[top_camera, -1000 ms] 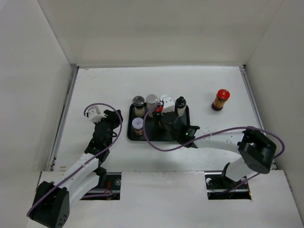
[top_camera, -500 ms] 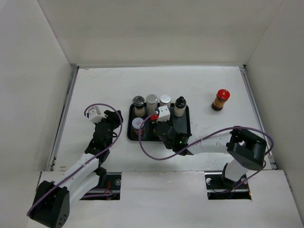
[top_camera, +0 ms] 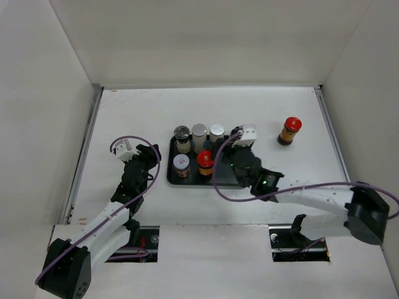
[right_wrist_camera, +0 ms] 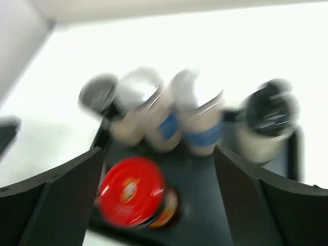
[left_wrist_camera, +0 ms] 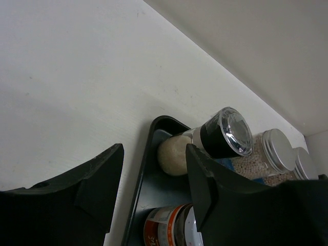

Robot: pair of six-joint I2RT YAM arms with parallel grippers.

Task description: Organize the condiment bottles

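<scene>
A black tray (top_camera: 215, 180) holds condiment bottles. In the back row stand a clear-topped, black-collared, beige-filled bottle (top_camera: 182, 138), a silver-capped one (top_camera: 199, 134) and a white-capped one (top_camera: 216, 132). In the front row stand a red-labelled jar (top_camera: 181, 166) and a brown red-capped bottle (top_camera: 205, 161). My right gripper (top_camera: 233, 156) hangs over the tray's right part, open and empty, and hides a black-capped bottle (right_wrist_camera: 266, 123) from above. A second brown red-capped bottle (top_camera: 289, 131) stands on the table to the right. My left gripper (top_camera: 139, 163) is open and empty, left of the tray.
In the left wrist view the tray's left rim (left_wrist_camera: 146, 159) lies between my fingers, with the clear-topped bottle (left_wrist_camera: 225, 134) and the red-labelled jar (left_wrist_camera: 169, 228) just behind it. White walls enclose the table on three sides.
My right gripper has let go of the red-capped bottle, which now stands in the tray's front row, and has moved right. The left arm has not moved.
</scene>
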